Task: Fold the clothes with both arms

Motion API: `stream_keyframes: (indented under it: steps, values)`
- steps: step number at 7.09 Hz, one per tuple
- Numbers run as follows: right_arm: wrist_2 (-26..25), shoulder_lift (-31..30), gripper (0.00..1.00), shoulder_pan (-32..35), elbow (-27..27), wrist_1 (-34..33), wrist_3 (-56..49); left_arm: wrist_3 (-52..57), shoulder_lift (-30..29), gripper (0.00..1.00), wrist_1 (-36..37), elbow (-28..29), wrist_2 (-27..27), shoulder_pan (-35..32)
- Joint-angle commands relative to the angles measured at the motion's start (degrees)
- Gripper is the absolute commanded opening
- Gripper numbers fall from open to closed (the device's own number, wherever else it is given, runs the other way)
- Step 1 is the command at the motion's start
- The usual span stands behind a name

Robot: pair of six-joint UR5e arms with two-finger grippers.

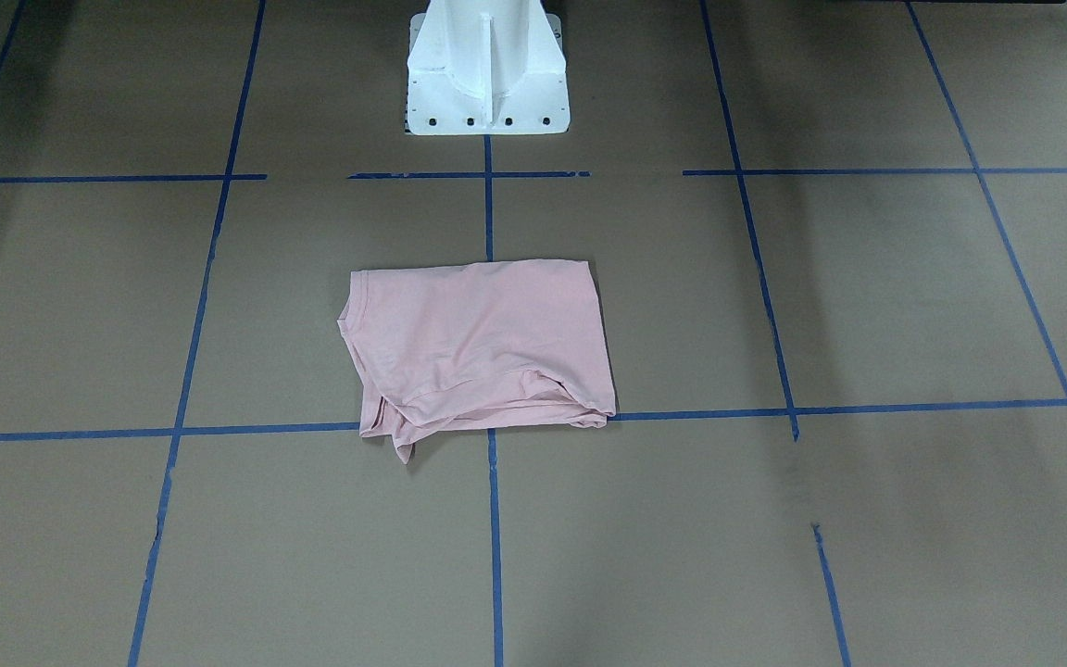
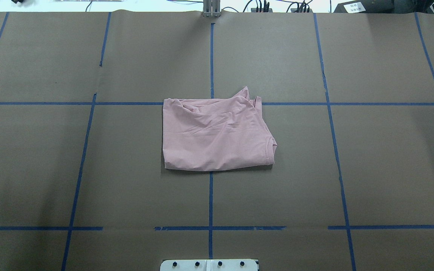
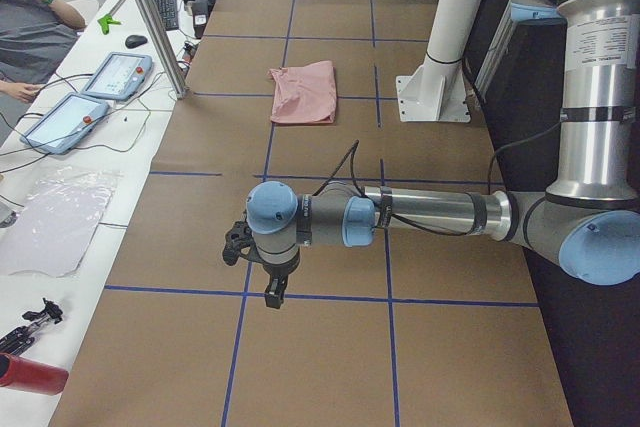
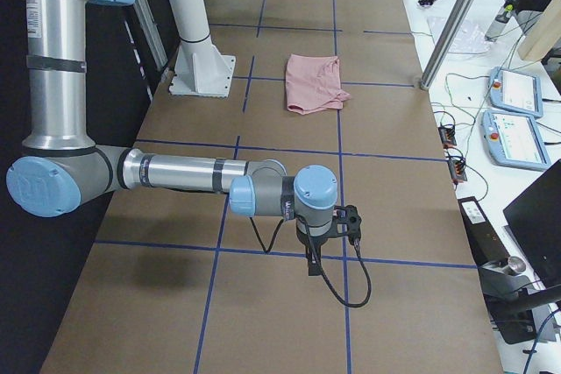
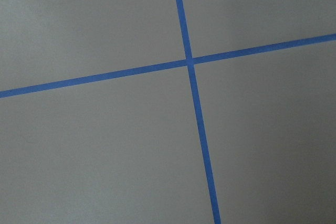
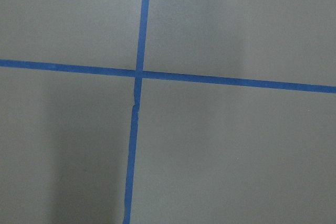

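One pale pink short-sleeved cotton T-shirt is lying folded into a rough rectangle at the middle of the brown paper-covered table, straddling a crossing of blue tape grid lines, with its looser layers bunching along the far edge. Nothing is touching it. The silver-grey left arm and silver-grey right arm are reaching over bare paper well apart from it, the black left gripper and black right gripper pointing down near tape lines. Whether their jaws are spread or pressed together cannot be told.
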Motion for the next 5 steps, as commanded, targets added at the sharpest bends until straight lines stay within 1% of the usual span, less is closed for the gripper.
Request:
stream_keyframes:
  steps: [1,5]
  values:
    - [0.0,0.0,1.00,0.0,0.1,0.3,0.4,0.0,0.0,1.00,0.0,0.0,0.0,0.0]
    - [0.0,-0.2,1.00,0.0,0.0,0.3,0.4,0.0,0.0,1.00,0.0,0.0,0.5,0.0]
